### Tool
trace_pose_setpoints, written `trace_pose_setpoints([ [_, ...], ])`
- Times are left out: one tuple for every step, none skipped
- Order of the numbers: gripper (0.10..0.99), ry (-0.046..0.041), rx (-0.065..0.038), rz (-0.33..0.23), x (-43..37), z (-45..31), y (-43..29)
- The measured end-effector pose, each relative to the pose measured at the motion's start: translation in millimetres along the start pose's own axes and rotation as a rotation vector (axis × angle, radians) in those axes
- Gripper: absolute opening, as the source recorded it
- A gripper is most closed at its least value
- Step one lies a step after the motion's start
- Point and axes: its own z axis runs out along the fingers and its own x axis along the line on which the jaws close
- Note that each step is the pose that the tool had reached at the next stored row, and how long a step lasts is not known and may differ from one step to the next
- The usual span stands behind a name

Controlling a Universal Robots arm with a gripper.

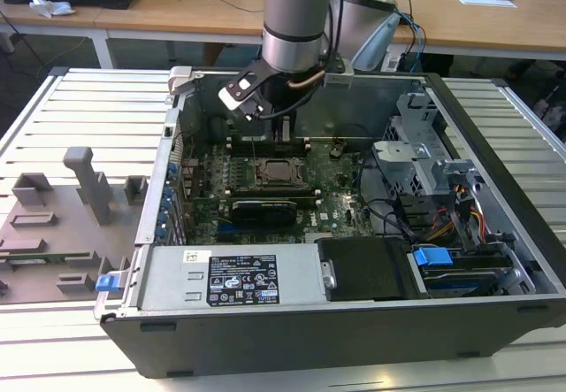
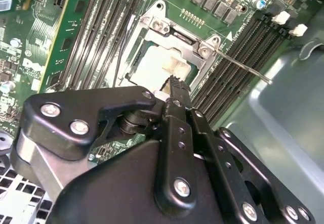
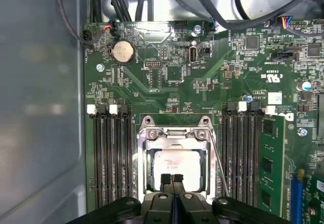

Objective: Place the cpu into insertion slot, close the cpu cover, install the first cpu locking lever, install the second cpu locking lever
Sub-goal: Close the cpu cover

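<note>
Currently the cpu (image 3: 174,164) sits flat in the insertion slot (image 3: 174,132) with the cpu cover (image 3: 147,168) lying down around it, the gripper (image 3: 172,178) clenched empty just above the chip's edge, and a thin locking lever (image 3: 218,166) running along the slot's flank, clear of the fingers.

The cpu (image 3: 176,162) has a pale, matt metal top; the cpu cover (image 3: 173,133) is shiny silver metal; the gripper (image 3: 172,178) looks matt black.
</note>
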Motion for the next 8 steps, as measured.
trace_pose_setpoints([
  [0.106, 0.0, 0.0, 0.0, 0.1, -1.8, -0.1],
  [0.106, 0.0, 0.0, 0.0, 0.2, -4.5, -0.1],
  [0.106, 0.0, 0.0, 0.0, 0.3, -7.7, -0.2],
  [0.106, 0.0, 0.0, 0.0, 0.5, -11.1, -0.2],
  [0.106, 0.0001, 0.0, 0.0, 0.6, -14.5, -0.3],
  [0.106, 0.0, 0.0, 0.0, 0.7, -17.8, -0.3],
  [0.106, 0.0, 0.0, 0.0, 0.9, -21.8, -0.4],
  [0.106, 0.0, 0.0, 0.0, 1.0, -25.0, -0.5],
])
